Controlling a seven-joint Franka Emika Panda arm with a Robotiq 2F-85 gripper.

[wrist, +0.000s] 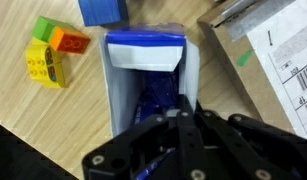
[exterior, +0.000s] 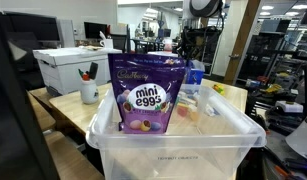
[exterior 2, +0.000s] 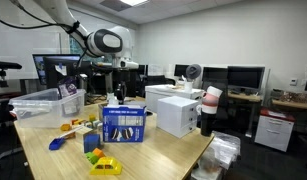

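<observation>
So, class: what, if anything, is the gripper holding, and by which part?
The gripper is shut on the blue box, apparently pinching its top edge.

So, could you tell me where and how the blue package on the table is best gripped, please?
Probably its upper rim, from straight above: the blue package stands upright on the table, its seemingly open top faces up, its walls look thin enough to pinch, and building blocks crowd one side. The gripper hangs shut over that rim.
</observation>
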